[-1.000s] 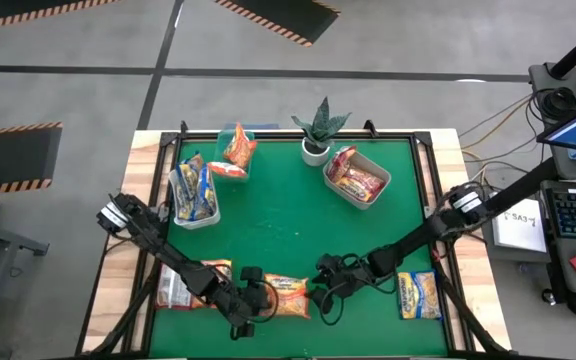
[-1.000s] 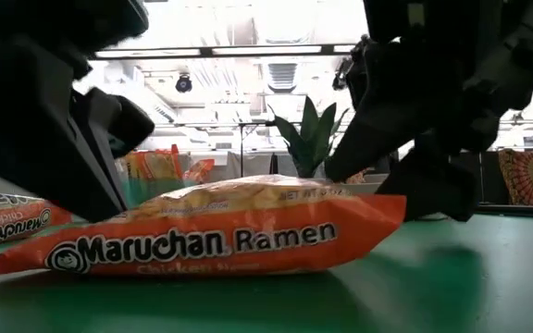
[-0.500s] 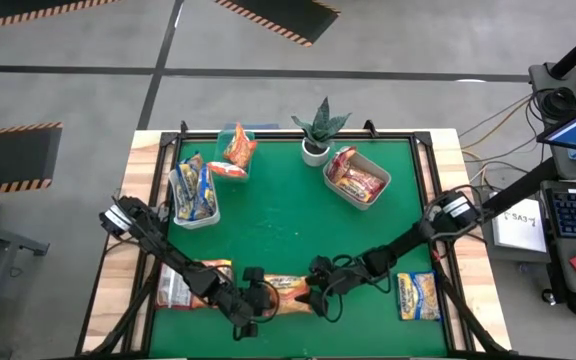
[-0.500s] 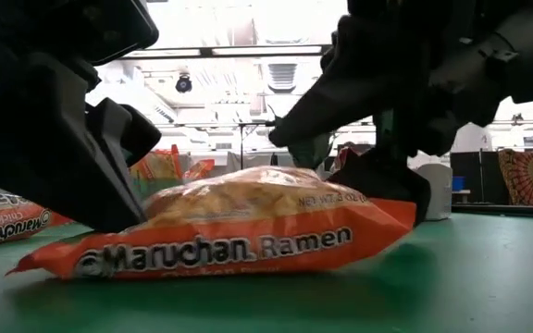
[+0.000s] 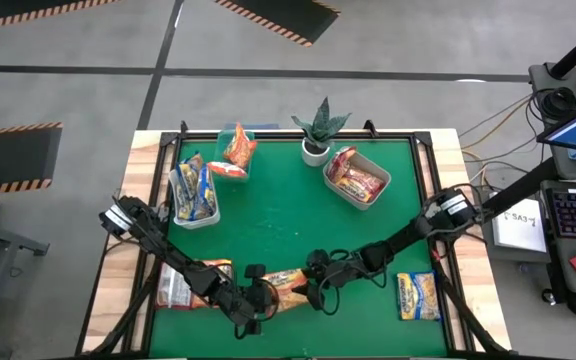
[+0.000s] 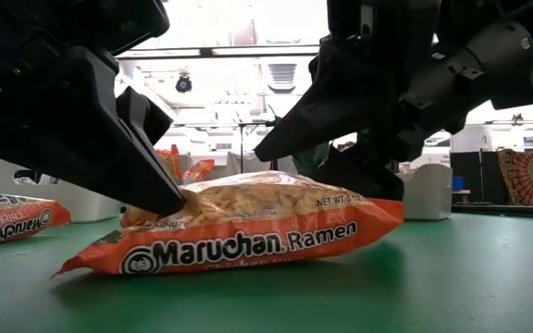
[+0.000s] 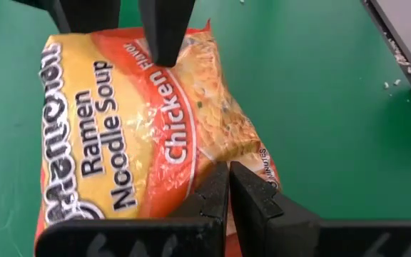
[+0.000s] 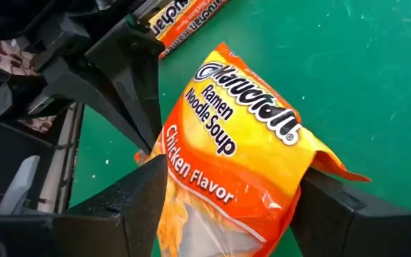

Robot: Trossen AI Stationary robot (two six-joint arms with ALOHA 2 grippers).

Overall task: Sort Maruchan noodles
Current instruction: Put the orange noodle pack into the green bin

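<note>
An orange Maruchan noodle packet (image 5: 286,290) lies on the green mat near the table's near edge, in the middle. My left gripper (image 5: 264,298) is shut, its tips on the packet's left end. My right gripper (image 5: 308,288) reaches over the packet's right end, with its fingers on either side of it. A red packet (image 5: 183,283) lies flat at the near left. A yellow-and-blue packet (image 5: 416,296) lies flat at the near right. My left gripper presses its shut fingertips (image 7: 228,187) on the top face of the packet's left end (image 7: 220,153). It slants down from the table's left, and the packet stays on the mat. My right gripper has the packet's right end between its two fingers (image 8: 145,196), one against each long edge (image 8: 300,175). It comes slanting down from the table's right, along the packet. The wrapper is creased beside one finger, and the packet's underside rests on the mat (image 6: 248,268).
At the far left stand a grey bin (image 5: 193,192) with yellow-and-blue packets and a clear bin (image 5: 236,152) with an orange one. A potted plant (image 5: 318,135) and a grey bin (image 5: 356,178) with red packets stand at the far right. Bare mat lies in the middle.
My right gripper has moved toward the table's left and a little down, from beside the packet's right end to over it, and is closing on that end. The packet has turned a little, its right end away from the near edge, with its left end still under my left gripper.
</note>
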